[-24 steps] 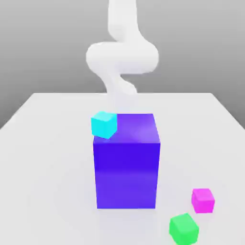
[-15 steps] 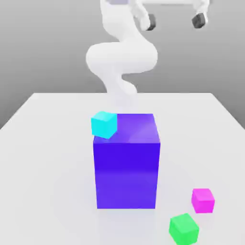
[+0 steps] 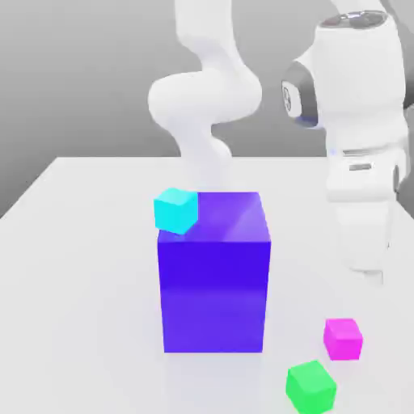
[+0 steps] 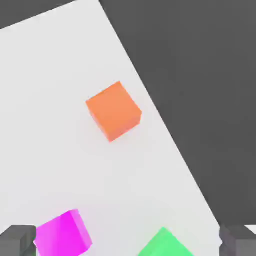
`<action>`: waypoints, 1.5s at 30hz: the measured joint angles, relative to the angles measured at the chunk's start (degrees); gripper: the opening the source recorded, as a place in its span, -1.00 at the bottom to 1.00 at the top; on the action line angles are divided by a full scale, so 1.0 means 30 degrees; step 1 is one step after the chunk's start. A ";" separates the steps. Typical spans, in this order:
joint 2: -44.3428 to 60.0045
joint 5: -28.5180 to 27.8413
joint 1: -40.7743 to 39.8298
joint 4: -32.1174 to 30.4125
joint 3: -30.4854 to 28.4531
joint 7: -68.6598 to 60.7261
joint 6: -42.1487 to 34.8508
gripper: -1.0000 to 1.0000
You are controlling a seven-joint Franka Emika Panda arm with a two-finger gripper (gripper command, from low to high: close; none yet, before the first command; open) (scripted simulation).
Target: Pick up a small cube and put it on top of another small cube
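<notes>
On the white bench (image 3: 89,267), as seen in the exterior view, a big blue-purple block (image 3: 214,275) stood near the middle, with a small cyan cube (image 3: 176,210) perched on its upper corner toward the exterior view's left. The small magenta cube (image 3: 343,338) lay on the bench to the exterior view's right of the block, and the small green cube (image 3: 310,386) sat just beside it, nearer the camera, the two apart by a narrow gap. The white arm (image 3: 360,137) was seen hanging above the magenta cube, its lower end clear of the cube.

An orange cube (image 4: 114,111) was shown by the hand view alone, resting on the bench close to its edge and well apart from the other two; it was hidden from the exterior view. In the hand view the magenta cube (image 4: 64,234) and part of the green cube (image 4: 165,245) were also seen, together with two dark fingertips (image 4: 17,240) at opposite sides. The hand (image 4: 129,241) was spread wide, with nothing held between the fingers. The block and the cyan cube were not caught by the hand view.

Compared with half a second earlier, the arm had been brought down from the upper edge of the exterior view to a place over the magenta cube. All the cubes and the block were left where they had been.
</notes>
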 joint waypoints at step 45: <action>0.6137 -0.3647 -0.2643 0.2333 -0.0543 -1.0583 0.1262 1.00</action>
